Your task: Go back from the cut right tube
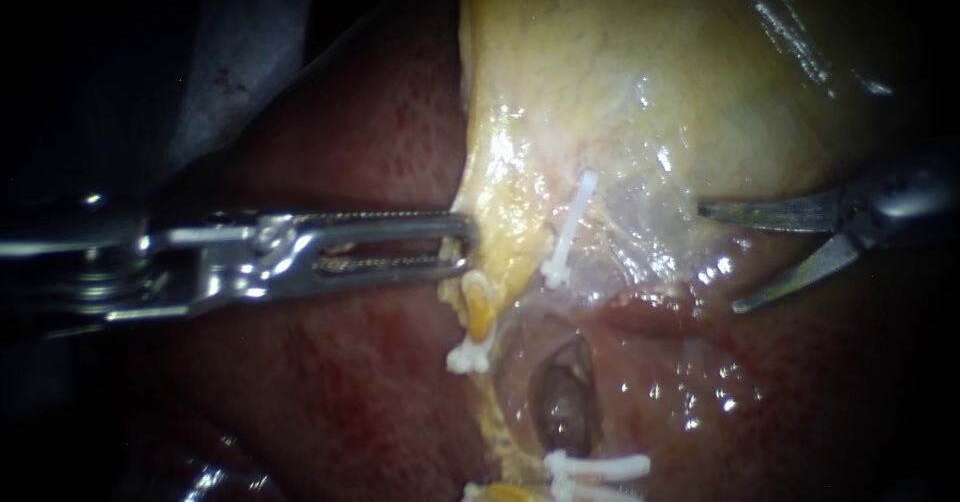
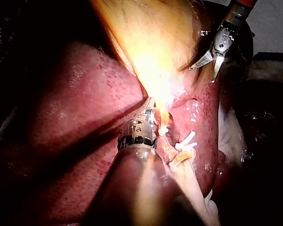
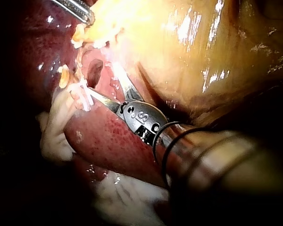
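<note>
Backing the right instrument (image 1: pixel 718 257) off well means drawing its open blades straight away from the clip (image 1: pixel 566 234) on the cut right tube (image 1: pixel 585 287). Beside that clip, the left instrument (image 1: pixel 460 247) grips the gallbladder (image 1: pixel 620 82) edge.

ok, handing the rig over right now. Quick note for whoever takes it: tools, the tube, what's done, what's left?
Left instrument: tool shut on the edge of the gallbladder, next to the liver.
Right instrument: blades open, holding nothing, off to the side of the clips.
Right tube: cut. A gap in the tissue shows between the upper clip and the lower clips.
Done: the cut.
Left: draw the right instrument back, probably along its own shaft. Closing the blades first looks safer.
</note>
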Tool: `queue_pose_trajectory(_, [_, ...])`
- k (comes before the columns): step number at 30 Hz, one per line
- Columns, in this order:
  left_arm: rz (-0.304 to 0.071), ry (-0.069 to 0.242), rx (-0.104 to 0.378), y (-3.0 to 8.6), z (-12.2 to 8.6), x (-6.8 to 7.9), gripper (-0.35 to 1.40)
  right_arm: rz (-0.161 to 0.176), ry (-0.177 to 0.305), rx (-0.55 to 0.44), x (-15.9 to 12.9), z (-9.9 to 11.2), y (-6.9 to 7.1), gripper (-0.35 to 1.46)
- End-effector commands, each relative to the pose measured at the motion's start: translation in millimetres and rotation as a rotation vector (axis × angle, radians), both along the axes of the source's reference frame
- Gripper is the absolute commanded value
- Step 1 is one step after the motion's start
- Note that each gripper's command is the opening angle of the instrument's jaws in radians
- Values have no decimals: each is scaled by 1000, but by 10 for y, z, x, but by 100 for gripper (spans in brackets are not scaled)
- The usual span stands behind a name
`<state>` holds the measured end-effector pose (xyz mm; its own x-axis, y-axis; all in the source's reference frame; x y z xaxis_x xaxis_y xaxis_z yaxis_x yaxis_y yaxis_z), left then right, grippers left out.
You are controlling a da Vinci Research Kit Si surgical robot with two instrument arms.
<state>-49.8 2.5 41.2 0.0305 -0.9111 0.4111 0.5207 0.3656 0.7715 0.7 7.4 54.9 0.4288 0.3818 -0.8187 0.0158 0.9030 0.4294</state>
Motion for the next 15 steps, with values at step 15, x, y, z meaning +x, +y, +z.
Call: queue_pose_trajectory(15, [7, 0, 1, -3, 2, -6, -35, 0, 0, 0, 0, 0, -1, 108])
